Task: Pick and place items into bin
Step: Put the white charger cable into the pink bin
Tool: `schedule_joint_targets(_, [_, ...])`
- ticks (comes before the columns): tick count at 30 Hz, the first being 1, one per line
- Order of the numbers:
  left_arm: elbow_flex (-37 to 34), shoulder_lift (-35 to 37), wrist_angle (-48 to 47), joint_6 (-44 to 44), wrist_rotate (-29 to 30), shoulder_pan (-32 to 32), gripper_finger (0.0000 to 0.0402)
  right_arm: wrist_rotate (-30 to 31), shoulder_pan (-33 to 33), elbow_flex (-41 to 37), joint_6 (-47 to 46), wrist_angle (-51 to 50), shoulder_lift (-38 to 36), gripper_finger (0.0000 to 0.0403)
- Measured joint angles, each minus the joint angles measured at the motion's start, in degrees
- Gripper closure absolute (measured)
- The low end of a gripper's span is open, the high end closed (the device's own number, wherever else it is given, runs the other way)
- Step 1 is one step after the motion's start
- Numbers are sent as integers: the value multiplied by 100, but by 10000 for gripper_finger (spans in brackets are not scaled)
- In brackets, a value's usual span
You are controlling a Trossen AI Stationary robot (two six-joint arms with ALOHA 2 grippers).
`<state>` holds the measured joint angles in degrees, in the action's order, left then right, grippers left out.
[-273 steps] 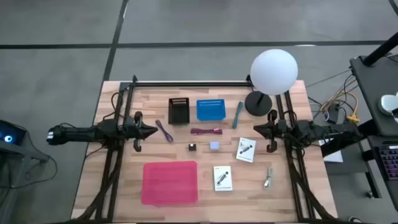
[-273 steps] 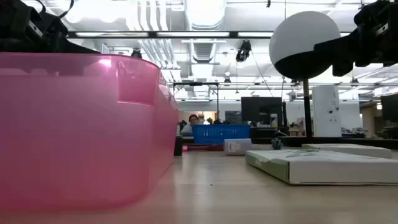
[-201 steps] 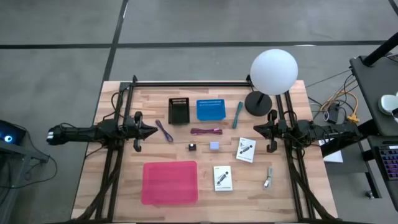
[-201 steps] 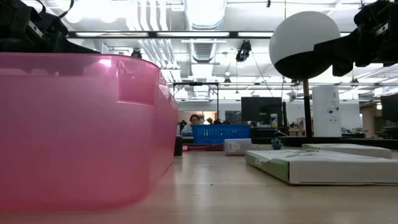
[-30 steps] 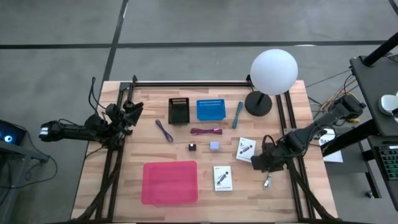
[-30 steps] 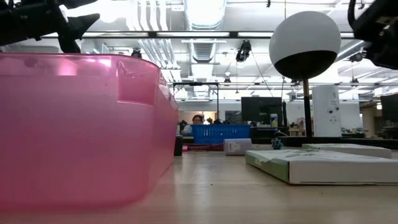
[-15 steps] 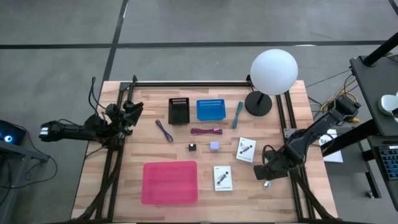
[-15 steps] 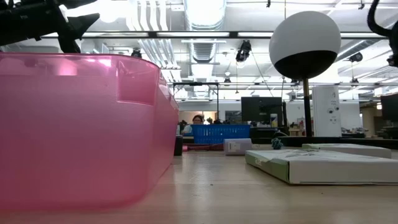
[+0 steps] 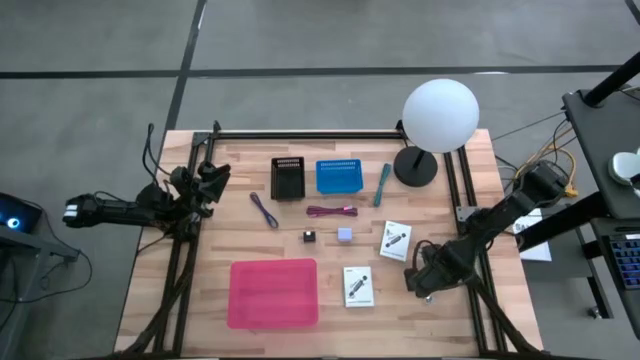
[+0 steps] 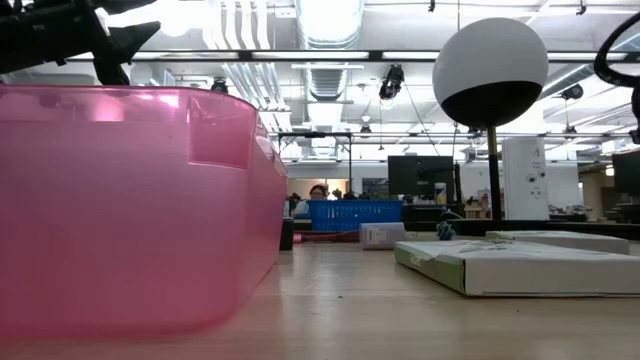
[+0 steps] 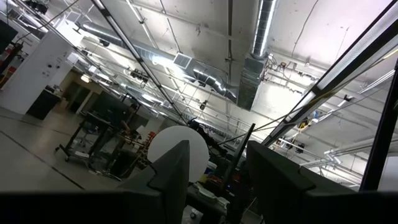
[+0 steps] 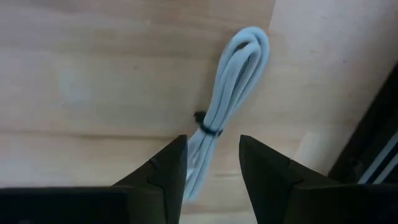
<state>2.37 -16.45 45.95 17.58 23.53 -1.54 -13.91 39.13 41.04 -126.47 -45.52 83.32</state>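
Observation:
My right gripper [image 9: 419,281] hangs open over the near right of the table, fingers pointing down. In its wrist view the grey piece [image 12: 225,102] is a pale coiled bundle with a black tie, lying flat on the wood. Its lower end runs between my fingers [image 12: 169,167] without visible touch. The purple strap [image 9: 264,210], maroon cable [image 9: 331,211], teal tool [image 9: 382,185], black cube [image 9: 309,236], lavender cube [image 9: 344,234] and two cards [image 9: 395,240] [image 9: 357,286] lie on the table. The pink bin [image 9: 274,293] stands near the front. My left gripper [image 9: 214,179] waits open at the left, tipped upward.
A black basket [image 9: 288,178] and a blue basket [image 9: 338,176] stand at the far middle. A white globe lamp [image 9: 439,115] stands at the far right. The black frame rail [image 12: 367,155] runs close beside the grey piece. Bare wood lies between the bin and the cards.
My right gripper has gone toward the table's near edge and down, and now stands over the grey piece, hiding it in the high view. Its arm has moved to the low view's right edge. Nothing on the table has moved.

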Motion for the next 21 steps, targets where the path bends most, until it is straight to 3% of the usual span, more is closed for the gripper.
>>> schedule_joint_targets(21, [0, 0, 1, 1, 0, 2, 258, -9, -2, 17, 32, 124, 514, 292])
